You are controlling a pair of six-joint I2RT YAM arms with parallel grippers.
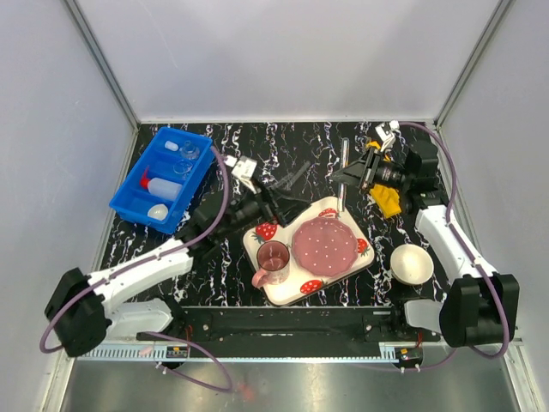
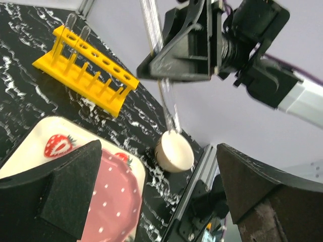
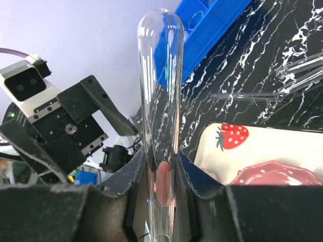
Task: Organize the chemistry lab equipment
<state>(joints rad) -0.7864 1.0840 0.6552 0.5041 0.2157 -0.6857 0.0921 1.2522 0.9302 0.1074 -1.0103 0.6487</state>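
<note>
Glassware and bottle sit together in the top view: a blue bin (image 1: 137,215) at the far left of the black marbled tabletop (image 1: 300,142) holds the white squeeze bottle (image 1: 163,189) with its red spout, a small white dome (image 1: 157,210) and two clear glass vessels (image 1: 189,152). The left hand (image 1: 292,196) is stretched toward the middle, just beside the strawberry-print tray (image 1: 296,287), which carries a pink plate (image 1: 326,245) and a pink cup (image 1: 273,257). A few loose tubes (image 1: 300,173) lie flat on the tabletop just beyond that hand. The right hand (image 1: 350,174) hangs past the tray's far edge, closed on a thin glass tube (image 1: 345,150), and the yellow rack (image 1: 388,202) lies partly under that arm. A white bowl (image 1: 412,263) stands right of the tray.

In the left wrist view, the left hand's fingers (image 2: 55,191) stand wide apart with nothing between them, above the tray and plate. Beyond them the yellow rack (image 2: 86,68) stands on the tabletop with two tubes upright at one end. The right hand (image 2: 186,45) hangs in the air with its tube (image 2: 151,25) slanting through it, apart from the rack.

In the right wrist view, the right hand's fingers (image 3: 136,176) clamp the lower part of the tube (image 3: 161,101), whose rounded end points away from the wrist. Behind it are the left hand (image 3: 65,121), the blue bin (image 3: 212,25) and the loose tubes (image 3: 298,70) lying on the tabletop
</note>
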